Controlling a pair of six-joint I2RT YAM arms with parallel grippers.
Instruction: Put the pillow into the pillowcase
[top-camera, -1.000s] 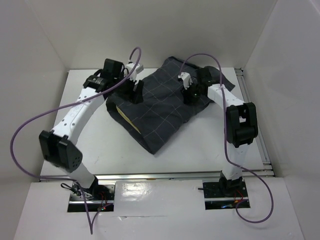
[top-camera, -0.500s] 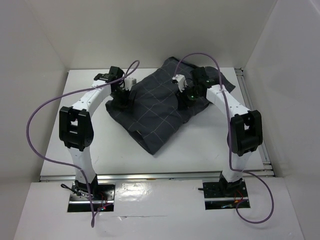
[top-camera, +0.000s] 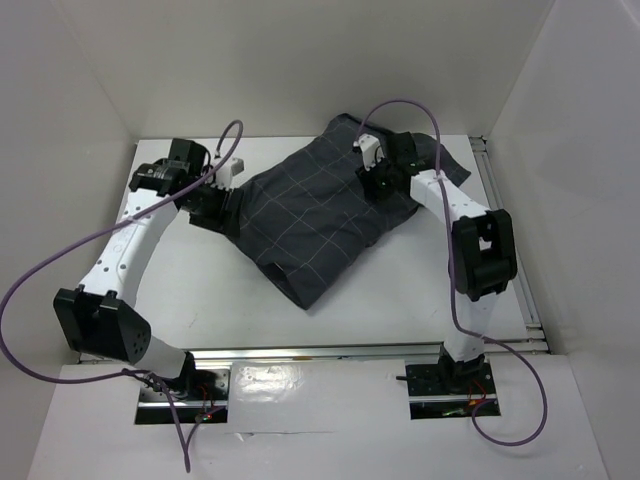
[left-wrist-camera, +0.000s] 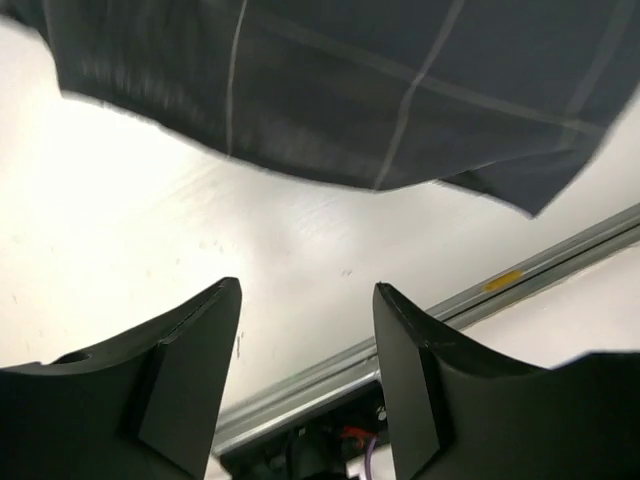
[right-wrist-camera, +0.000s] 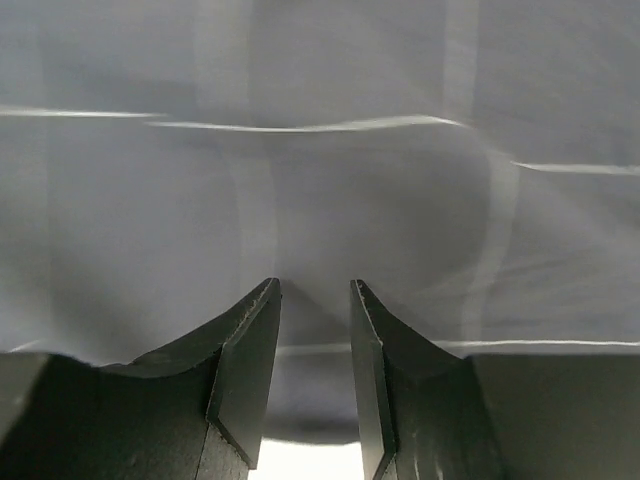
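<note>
pillowcase (top-camera: 310, 215): lies rumpled on table (top-camera: 190, 290) between both arms | left gripper (left-wrist-camera: 307, 292): jaws wide, empty, over bare table just beside its edge | right gripper (right-wrist-camera: 315, 288): jaws narrow, tips above cloth, no pinch

The pillowcase (top-camera: 310, 225) lies rumpled on the white table (top-camera: 200, 300) in the upper middle of the frame, set askew, with one corner pointing toward the lower centre. The left gripper (top-camera: 212, 207) sits at the cloth's left edge, and the right gripper (top-camera: 380, 187) hovers over its upper right part. How either gripper's jaws stand cannot be told here. Purple cables (top-camera: 60, 260) loop from both arms, and white walls (top-camera: 300, 60) close in the scene.
</note>
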